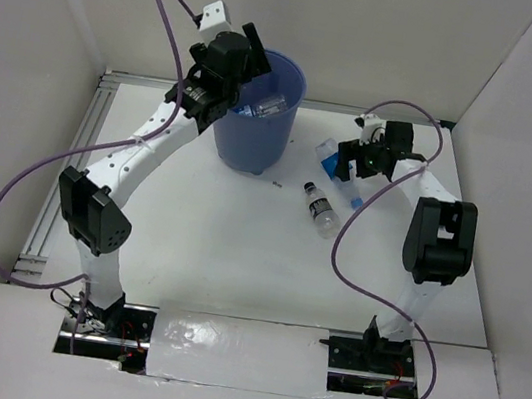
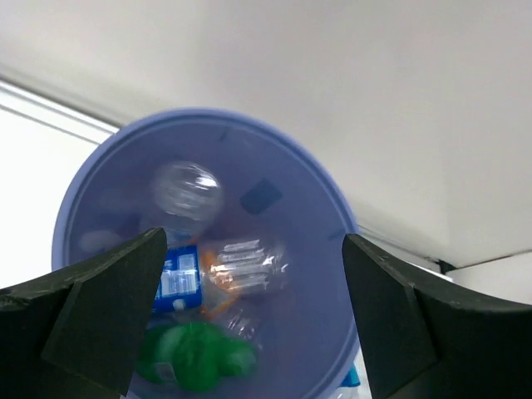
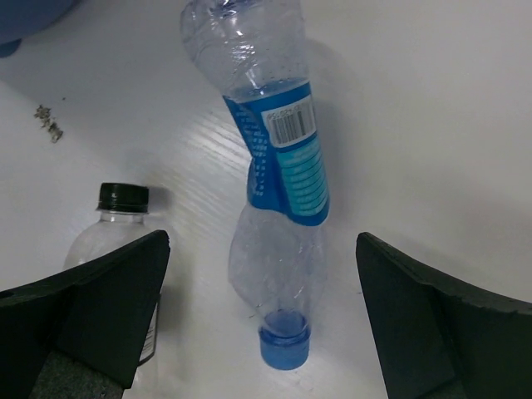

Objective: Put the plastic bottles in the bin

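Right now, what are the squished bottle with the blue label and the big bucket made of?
The squished bottle looks like thin clear plastic: see-through, shiny, crumpled and twisted. The bucket seems to be smooth, stiffer blue-purple plastic: even colour, moulded round rim.

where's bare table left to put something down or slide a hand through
Widest bare patch: the table centre, bordered by the bin behind, the left arm and right arm at the sides, and the near edge. Crowded right of the bin: the black-capped bottle and the crushed blue-label bottle lie there below the open right gripper.
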`<state>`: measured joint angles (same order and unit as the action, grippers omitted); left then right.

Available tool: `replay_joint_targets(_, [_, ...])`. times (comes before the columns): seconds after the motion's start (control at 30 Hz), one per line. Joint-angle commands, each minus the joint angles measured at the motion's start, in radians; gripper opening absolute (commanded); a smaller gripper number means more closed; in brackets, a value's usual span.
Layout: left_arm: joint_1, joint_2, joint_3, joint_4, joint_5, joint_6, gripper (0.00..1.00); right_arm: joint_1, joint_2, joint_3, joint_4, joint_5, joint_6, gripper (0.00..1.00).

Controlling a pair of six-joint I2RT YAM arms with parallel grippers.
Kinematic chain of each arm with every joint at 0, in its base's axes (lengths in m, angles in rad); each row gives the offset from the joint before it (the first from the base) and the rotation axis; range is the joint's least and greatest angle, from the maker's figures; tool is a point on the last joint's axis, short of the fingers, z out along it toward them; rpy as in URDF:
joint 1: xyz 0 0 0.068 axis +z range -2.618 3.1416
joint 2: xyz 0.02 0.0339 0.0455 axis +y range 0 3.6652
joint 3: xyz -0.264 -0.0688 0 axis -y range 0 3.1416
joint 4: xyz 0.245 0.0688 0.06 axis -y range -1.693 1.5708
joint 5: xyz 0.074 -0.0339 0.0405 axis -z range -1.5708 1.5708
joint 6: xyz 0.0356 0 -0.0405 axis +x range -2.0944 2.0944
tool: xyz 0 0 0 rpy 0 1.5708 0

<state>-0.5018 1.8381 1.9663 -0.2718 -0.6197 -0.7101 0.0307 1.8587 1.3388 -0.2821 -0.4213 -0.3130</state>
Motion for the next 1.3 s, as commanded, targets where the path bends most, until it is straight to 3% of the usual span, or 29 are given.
replay_joint_targets(0.0, [-0.004,-0.055,0.052,0.049,0.023,0.072,0.99,0.008,0.045,0.083,0.027,0.024,-0.040,1.00])
replay_joint_targets(0.1, [-0.018,-0.150,-0.015,0.062,0.063,0.107,0.99,0.027,0.095,0.121,0.038,0.038,-0.049,1.00])
replay_joint_targets(0.23, [-0.093,-0.350,-0.235,0.100,0.210,0.167,0.99,0.038,0.180,0.178,0.047,0.058,-0.061,1.00])
replay_joint_targets(0.37, [-0.204,-0.543,-0.615,0.118,0.307,0.124,0.98,0.038,0.226,0.198,0.037,0.024,-0.083,0.88])
replay_joint_targets(0.4, [-0.257,-0.571,-0.670,0.100,0.307,0.100,0.98,0.038,0.235,0.198,0.026,0.013,-0.083,0.82])
replay_joint_targets(0.43, [-0.282,-0.614,-0.766,0.100,0.307,0.066,0.98,0.038,0.235,0.198,0.026,0.004,-0.095,0.69])
replay_joint_targets(0.53, [-0.380,-0.661,-0.883,0.062,0.250,-0.026,0.98,0.028,0.208,0.189,-0.009,-0.042,-0.106,0.44])
replay_joint_targets(0.57, [-0.401,-0.674,-0.950,0.062,0.236,-0.047,0.98,0.012,0.192,0.180,-0.023,-0.059,-0.115,0.24])
replay_joint_targets(0.67, [-0.478,-0.718,-1.035,0.039,0.216,-0.185,0.98,-0.012,0.091,0.206,-0.103,-0.115,-0.158,0.08])
replay_joint_targets(0.87, [-0.561,-0.743,-1.221,0.089,0.216,-0.330,0.99,-0.025,-0.113,0.387,-0.157,-0.246,-0.088,0.07])
replay_joint_targets(0.97, [-0.561,-0.706,-1.241,0.131,0.245,-0.339,0.99,0.027,-0.157,0.500,-0.047,-0.277,0.027,0.09])
replay_joint_targets(1.07, [-0.570,-0.657,-1.230,0.141,0.273,-0.339,0.99,0.109,-0.158,0.575,0.093,-0.268,0.142,0.14])
replay_joint_targets(1.27, [-0.580,-0.611,-1.212,0.160,0.282,-0.330,0.99,0.290,0.008,0.822,0.216,-0.258,0.317,0.23])
